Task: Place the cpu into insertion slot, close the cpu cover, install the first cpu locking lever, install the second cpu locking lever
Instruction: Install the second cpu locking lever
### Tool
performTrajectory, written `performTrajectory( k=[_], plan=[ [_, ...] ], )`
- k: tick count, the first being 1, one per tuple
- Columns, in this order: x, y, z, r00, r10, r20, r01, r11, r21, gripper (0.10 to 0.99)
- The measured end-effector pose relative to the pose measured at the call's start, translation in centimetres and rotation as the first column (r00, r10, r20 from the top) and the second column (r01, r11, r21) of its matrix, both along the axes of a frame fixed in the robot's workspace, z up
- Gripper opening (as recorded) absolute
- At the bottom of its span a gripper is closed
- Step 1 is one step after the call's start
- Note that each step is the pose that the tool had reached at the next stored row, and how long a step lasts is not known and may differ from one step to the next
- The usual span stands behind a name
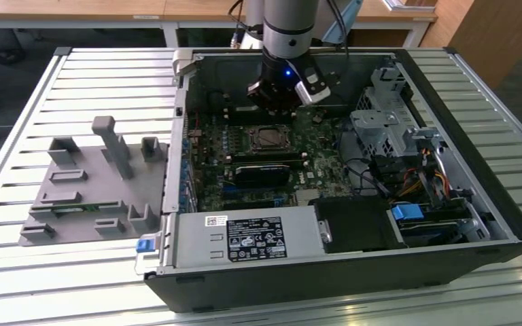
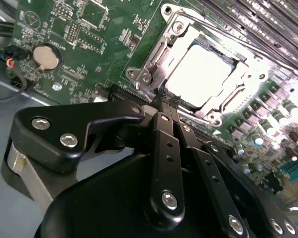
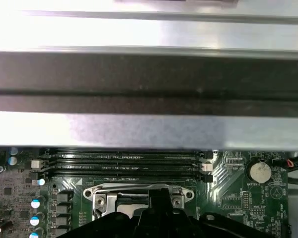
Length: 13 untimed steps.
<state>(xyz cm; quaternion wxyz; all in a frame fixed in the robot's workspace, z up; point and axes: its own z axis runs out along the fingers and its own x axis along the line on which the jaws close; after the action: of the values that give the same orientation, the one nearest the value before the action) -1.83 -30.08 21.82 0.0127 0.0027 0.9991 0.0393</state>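
The cpu point(image 2: 198, 74) lies flat in the insertion slot point(image 1: 268, 139) on the green board, its silvery top bright. The cpu cover point(image 2: 229, 101), a metal frame, lies down around it. A thin metal lever point(image 3: 139, 187) runs along one edge of the socket. My gripper point(image 2: 169, 99) is shut with nothing between its black fingers point(image 2: 165, 144). Its tips hover at the socket's edge, just off the cover's rim. In the exterior view the gripper point(image 1: 276, 112) hangs over the board just behind the socket. The first wrist view has the gripper's point(image 3: 159, 210) dark body in front of the socket point(image 3: 109, 201).
The open computer case point(image 1: 478, 224) stands on a slatted table. Long black memory slots point(image 1: 263, 163) lie beside the socket, and a coin battery point(image 2: 45, 57) sits on the board. A power supply point(image 1: 242, 238) and cables point(image 1: 415, 180) fill the front. A grey fixture point(image 1: 89, 183) stands at the exterior view's left.
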Motion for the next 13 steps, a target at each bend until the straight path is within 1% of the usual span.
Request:
performTrajectory(
  k=[2,4,6,7,10,13],
  plan=[
    [0.00,0.00,0.69,1.0000,0.000,0.0000,0.000,1.0000,0.000,0.106],
    [0.00,0.00,1.15,1.0000,0.000,-0.0001,0.000,1.0000,0.000,0.106],
    [0.00,-0.05,1.32,1.0000,0.000,0.0001,0.000,1.0000,0.000,0.106],
    [0.01,-0.17,1.32,1.0000,0.000,0.0000,0.000,1.0000,0.000,0.106],
    [0.00,-0.83,1.32,1.0000,0.000,0.0000,0.000,1.0000,0.000,0.106],
    [0.00,-1.64,1.32,1.0000,0.000,0.0000,0.000,1.0000,0.000,0.106]
  ],
)
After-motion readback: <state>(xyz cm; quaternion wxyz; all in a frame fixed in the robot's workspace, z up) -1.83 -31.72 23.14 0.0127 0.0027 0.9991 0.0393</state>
